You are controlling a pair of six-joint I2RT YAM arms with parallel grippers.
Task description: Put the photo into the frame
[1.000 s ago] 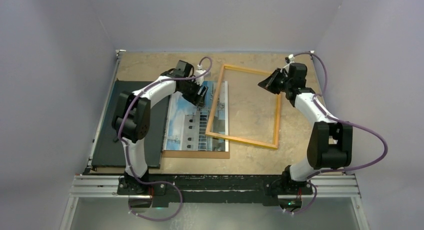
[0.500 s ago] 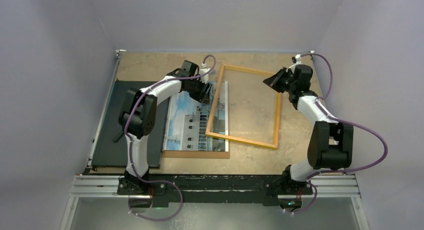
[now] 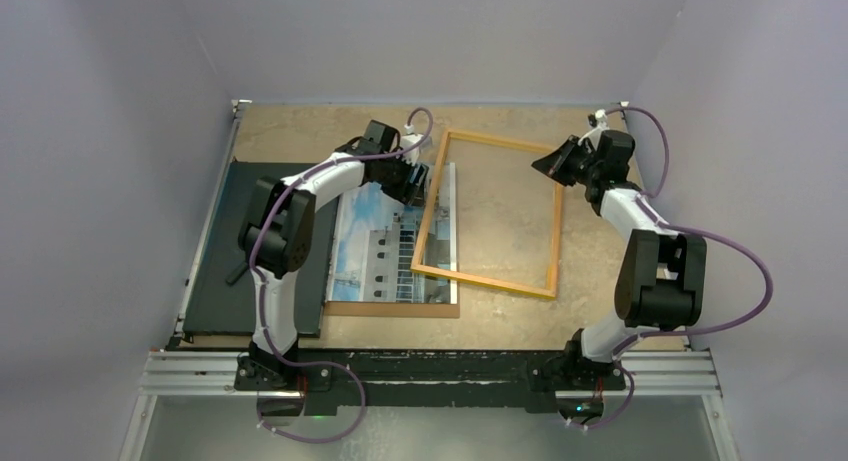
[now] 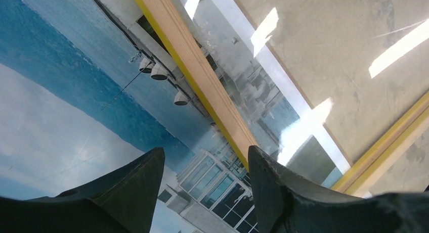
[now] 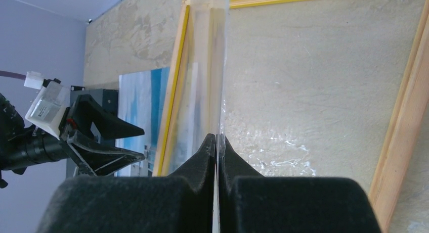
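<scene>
The photo [image 3: 385,246], a white building against blue sky, lies left of centre on a brown backing board. The yellow-orange frame [image 3: 554,241] lies tilted, its left border [image 4: 202,76] over the photo's [image 4: 76,117] right part. My left gripper [image 3: 418,186] is open and empty, low over the photo beside that border [image 4: 205,159]. My right gripper [image 3: 553,164] is shut on the thin edge of the clear pane [image 5: 210,81], which stands raised on edge over the frame [image 5: 404,122]. The photo [image 5: 139,106] and the left gripper [image 5: 136,142] show beyond it.
A black flat board [image 3: 225,251] lies at the table's left side, partly under the left arm. The brown backing board [image 3: 390,309] sticks out below the photo. Grey walls close the table on three sides; a metal rail [image 3: 430,371] runs along the near edge.
My left gripper has shifted a little right, closer to the frame's left border. My right gripper has moved slightly right and back, still shut on the pane.
</scene>
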